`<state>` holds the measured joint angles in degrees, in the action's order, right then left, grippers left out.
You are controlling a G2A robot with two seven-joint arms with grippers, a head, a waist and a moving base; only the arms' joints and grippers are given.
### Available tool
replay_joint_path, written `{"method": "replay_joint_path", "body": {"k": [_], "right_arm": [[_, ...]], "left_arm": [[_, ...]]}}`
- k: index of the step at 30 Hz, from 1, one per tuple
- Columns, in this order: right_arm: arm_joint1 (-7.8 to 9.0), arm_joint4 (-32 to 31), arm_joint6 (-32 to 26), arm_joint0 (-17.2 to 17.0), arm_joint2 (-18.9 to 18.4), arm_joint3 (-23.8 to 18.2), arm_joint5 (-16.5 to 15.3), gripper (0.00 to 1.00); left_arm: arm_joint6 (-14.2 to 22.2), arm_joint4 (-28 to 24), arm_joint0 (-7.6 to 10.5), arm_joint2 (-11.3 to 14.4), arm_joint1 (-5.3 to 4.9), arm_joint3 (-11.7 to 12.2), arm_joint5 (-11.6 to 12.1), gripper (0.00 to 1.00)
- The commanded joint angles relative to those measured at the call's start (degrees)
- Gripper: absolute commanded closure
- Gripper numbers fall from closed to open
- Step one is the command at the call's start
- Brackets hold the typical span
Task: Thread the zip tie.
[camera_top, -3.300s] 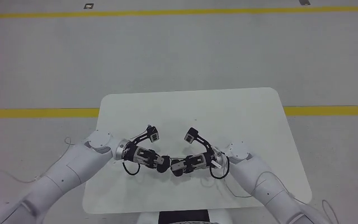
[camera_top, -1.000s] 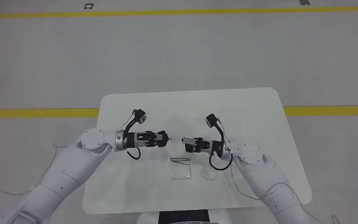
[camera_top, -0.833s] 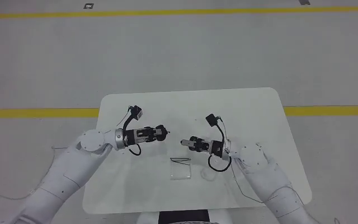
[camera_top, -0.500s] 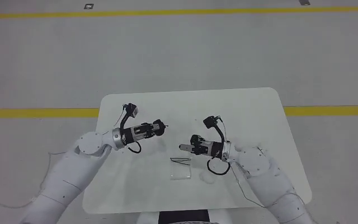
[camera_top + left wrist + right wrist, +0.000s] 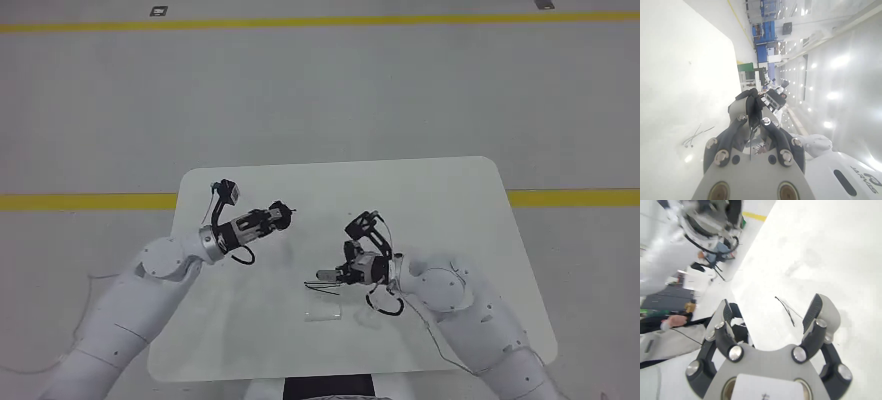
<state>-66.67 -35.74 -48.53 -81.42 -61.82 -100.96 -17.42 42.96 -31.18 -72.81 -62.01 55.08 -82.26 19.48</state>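
Left gripper (image 5: 279, 213) is hanging over the bench (image 5: 450, 200) left of centre, well back from the near edge. Its fingers (image 5: 738, 106) are clamping narrow on a thin dark strip, judged to be the held zip tie (image 5: 752, 123), whose long axis is running back between the fingers toward the wrist.

Loose zip ties (image 5: 322, 287), count unclear, are lying flat about midway along the near edge and set in from it, with the long axis roughly parallel to that edge. A clear packet (image 5: 322, 313) is lying just beside them on the near-edge side.

Right gripper (image 5: 326, 273) is hovering right at these ties, fingers spread wide and holding nothing. In its wrist view the loose zip ties (image 5: 786, 310) are lying slantwise in the gap, closer to one finger (image 5: 814, 308) and touching neither.

Judgement: the right arm is much the nearer, and the left gripper is standing well apart. The coming move is turning on the right fingers closing across the straps' long axis, and the slant is suggesting a small wrist turn first. Which end is the head cannot be told.
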Motion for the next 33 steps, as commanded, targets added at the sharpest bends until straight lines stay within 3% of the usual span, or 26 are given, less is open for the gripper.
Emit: {"method": "replay_joint_path", "body": {"k": [1, 5, 9, 19, 20, 24, 30, 33], "right_arm": [[0.10, -3.5, -1.1, 0.4, 1.0, -1.0, -0.4, 0.00], [0.34, -7.1, -3.5, 1.0, 2.9, -2.7, -2.1, 0.00], [0.94, -6.0, -7.2, 1.7, 6.3, -5.8, -2.1, 0.00], [0.94, -6.0, -7.2, 1.7, 6.3, -5.8, -2.1, 0.00], [1.03, -9.1, -7.9, 2.0, 6.9, -6.2, -2.1, 0.00], [1.23, -17.2, -13.1, 3.9, 12.9, -9.5, -2.1, 0.00], [0.92, -21.3, -20.7, 9.2, 21.0, -9.5, -2.1, 0.00], [0.86, -22.0, -21.2, 9.8, 21.8, -9.5, -2.1, 0.00]], "left_arm": [[0.1, -0.8, -0.41, -0.9, 0.17, 0.1, 0.0, 1.00], [0.4, -1.8, -1.03, -2.6, 0.50, 0.7, 0.0, 1.00], [0.3, -3.0, -1.59, -4.0, 0.92, 1.4, 0.0, 1.00], [0.0, -2.9, -1.66, -4.1, 1.03, 1.5, 0.0, 1.00], [0.0, -2.9, -1.66, -4.1, 1.03, 1.5, 0.0, 1.00], [0.0, -2.9, -1.66, -4.1, 1.03, 1.5, 0.0, 1.00], [0.0, -2.9, -1.66, -4.1, 1.03, 1.5, 0.0, 1.00], [0.0, -2.9, -1.66, -4.1, 1.03, 1.5, 0.0, 1.00]]}}
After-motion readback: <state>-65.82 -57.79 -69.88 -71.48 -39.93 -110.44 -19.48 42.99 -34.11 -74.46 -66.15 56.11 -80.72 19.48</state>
